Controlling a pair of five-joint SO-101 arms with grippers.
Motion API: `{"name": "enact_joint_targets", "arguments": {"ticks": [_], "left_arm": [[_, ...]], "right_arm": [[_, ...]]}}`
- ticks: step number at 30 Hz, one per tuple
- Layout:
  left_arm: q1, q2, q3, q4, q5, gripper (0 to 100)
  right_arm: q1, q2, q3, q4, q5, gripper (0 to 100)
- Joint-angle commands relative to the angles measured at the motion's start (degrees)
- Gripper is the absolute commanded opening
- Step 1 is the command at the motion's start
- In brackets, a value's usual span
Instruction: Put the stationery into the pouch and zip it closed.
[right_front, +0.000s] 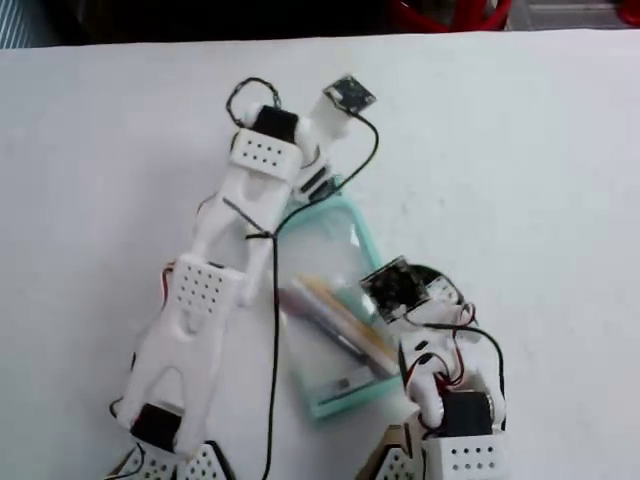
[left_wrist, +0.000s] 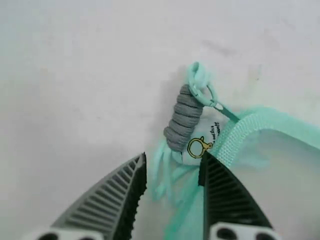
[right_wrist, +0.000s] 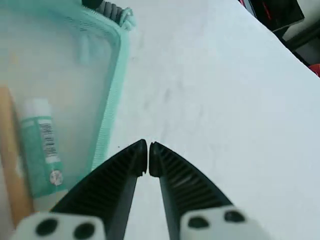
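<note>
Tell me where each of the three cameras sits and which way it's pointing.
High view: fixed above the table, looking down on the pouch and both arms.
Left wrist view: on the left arm, looking past the open left fingers at the pouch's tassel.
Right wrist view: on the right arm, looking past the shut right fingers at the table beside the pouch.
Shared: all three show the pouch.

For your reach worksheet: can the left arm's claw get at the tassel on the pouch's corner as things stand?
Probably yes: the left claw is open right at the tassel, with nothing in between.
</note>
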Motion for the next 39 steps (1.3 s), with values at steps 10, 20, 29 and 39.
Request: {"name": "enact_joint_targets", "arguments": {"ticks": [10,20,29,39], "left_arm": [[2.9,0.4,-3.1,-1.3,-4.7,19],[4.4,0.4,7.1,-9.8,-10.3,19],[6.3,2.6,6.6,-7.9,-14.3,19],[6.2,5.1,3.3,-9.1,-14.5,3]], "right_arm": [[8.6,-0.3,-1.7,-5.1,-7.3,1.9],[8.6,-0.2,-1.6,-4.9,-7.0,1.9],[8.5,-0.2,-1.4,-5.0,-7.0,1.9],[8.6,-0.2,-1.3,-4.9,-6.9,1.9]]}}
